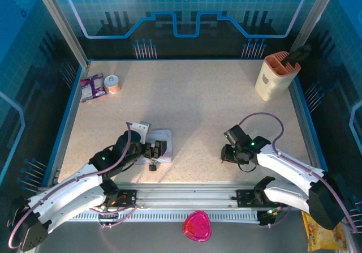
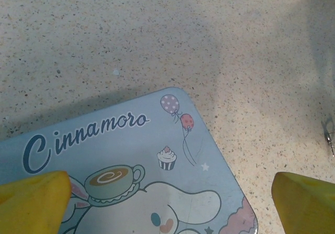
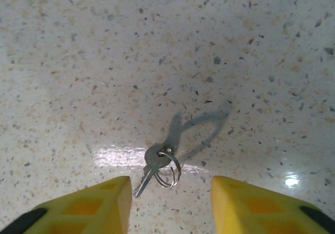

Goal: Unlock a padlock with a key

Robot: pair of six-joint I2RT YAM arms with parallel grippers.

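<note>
Left gripper [image 2: 167,213]: I read it as fully open. In the left wrist view its two yellow fingertips [image 2: 32,202] stood wide apart at the lower corners and held nothing. It hung over one corner of the pale blue cartoon tin [image 2: 136,160], whose lid read "Cinnamoro". I could not tell whether the fingertips touched the lid.

Right gripper [image 3: 170,205]: its jaws were partly apart, one yellow fingertip [image 3: 86,208] on each side of the key [image 3: 151,163]. The key was tilted up off the table [image 3: 167,45], threaded on a small split ring [image 3: 169,172]. Neither fingertip touched it, so I recorded nothing held.

Overhead positions: the tin [image 1: 164,137] lay left of centre, close to the near edge of the table. The padlock [image 1: 152,166] sat just beside the tin's near edge, below the left gripper [image 1: 154,149]. The right gripper [image 1: 228,154] was low over the table right of centre, also close to the near edge and well apart from the padlock.

Other items: a white holder with an orange insert [image 1: 276,76] stood at the far right corner. A purple packet [image 1: 93,87] and a small roll [image 1: 113,84] lay near the far left corner.
</note>
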